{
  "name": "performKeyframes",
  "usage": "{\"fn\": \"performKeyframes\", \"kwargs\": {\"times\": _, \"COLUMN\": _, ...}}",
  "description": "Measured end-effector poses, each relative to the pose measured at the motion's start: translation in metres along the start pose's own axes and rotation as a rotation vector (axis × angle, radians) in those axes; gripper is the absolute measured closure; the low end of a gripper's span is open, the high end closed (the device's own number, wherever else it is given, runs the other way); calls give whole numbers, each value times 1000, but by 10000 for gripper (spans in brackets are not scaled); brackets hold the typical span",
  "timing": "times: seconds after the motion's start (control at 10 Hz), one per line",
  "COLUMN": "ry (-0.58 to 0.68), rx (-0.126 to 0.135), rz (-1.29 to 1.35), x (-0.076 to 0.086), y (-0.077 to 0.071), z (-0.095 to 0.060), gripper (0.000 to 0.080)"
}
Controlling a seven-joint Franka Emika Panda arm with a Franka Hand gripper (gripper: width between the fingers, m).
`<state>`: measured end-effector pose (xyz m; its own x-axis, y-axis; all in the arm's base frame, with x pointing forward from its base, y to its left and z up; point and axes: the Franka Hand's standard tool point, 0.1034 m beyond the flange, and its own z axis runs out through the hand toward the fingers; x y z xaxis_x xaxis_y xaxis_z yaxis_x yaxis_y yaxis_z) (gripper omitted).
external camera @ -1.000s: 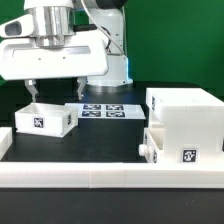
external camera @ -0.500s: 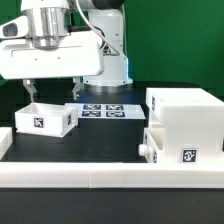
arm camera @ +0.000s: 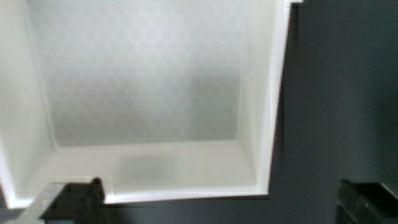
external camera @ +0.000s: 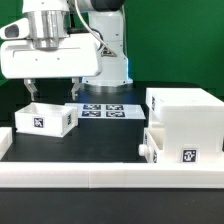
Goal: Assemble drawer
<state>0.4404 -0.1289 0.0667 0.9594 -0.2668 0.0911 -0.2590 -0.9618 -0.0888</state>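
A small open white tray (external camera: 45,118) with a tag on its front stands at the exterior view's left. My gripper (external camera: 54,90) hovers just above it, open and empty, apart from it. In the wrist view the tray's hollow inside (arm camera: 151,100) fills the left and middle of the picture. My gripper (arm camera: 222,200) has one dark fingertip (arm camera: 79,196) over the tray's corner and the other outside its side wall (arm camera: 278,90). The large cube-like housing (external camera: 186,112) stands at the exterior view's right. A second tray (external camera: 182,148) with a knob sits low at its left side.
The marker board (external camera: 104,110) lies flat on the dark table behind the trays. A long low white rail (external camera: 100,176) runs across the front. The arm's white base (external camera: 108,60) stands at the back.
My gripper has shifted slightly toward the exterior view's left above the tray. The tray, the housing and the second tray have not moved.
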Motion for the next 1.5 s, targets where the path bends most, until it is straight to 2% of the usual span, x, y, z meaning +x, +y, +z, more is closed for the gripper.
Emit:
{"fn": "performKeyframes", "kwargs": {"times": 0.2, "ry": -7, "rx": 5, "rz": 32, "x": -6, "y": 2, "z": 3, "gripper": 150}}
{"fn": "performKeyframes", "kwargs": {"times": 0.5, "ry": -8, "rx": -5, "rz": 62, "x": -26, "y": 6, "z": 13, "gripper": 150}}
{"fn": "performKeyframes", "kwargs": {"times": 0.7, "ry": -11, "rx": -5, "rz": 52, "x": -28, "y": -2, "z": 18, "gripper": 150}}
{"fn": "performKeyframes", "kwargs": {"times": 0.9, "ry": -17, "rx": -8, "rz": 33, "x": -32, "y": -10, "z": 32, "gripper": 150}}
{"fn": "performKeyframes", "kwargs": {"times": 1.2, "ry": 3, "rx": -28, "rz": 15, "x": -41, "y": -8, "z": 49, "gripper": 150}}
{"fn": "performKeyframes", "kwargs": {"times": 1.5, "ry": 0, "rx": -33, "rz": 7, "x": -47, "y": -11, "z": 58, "gripper": 150}}
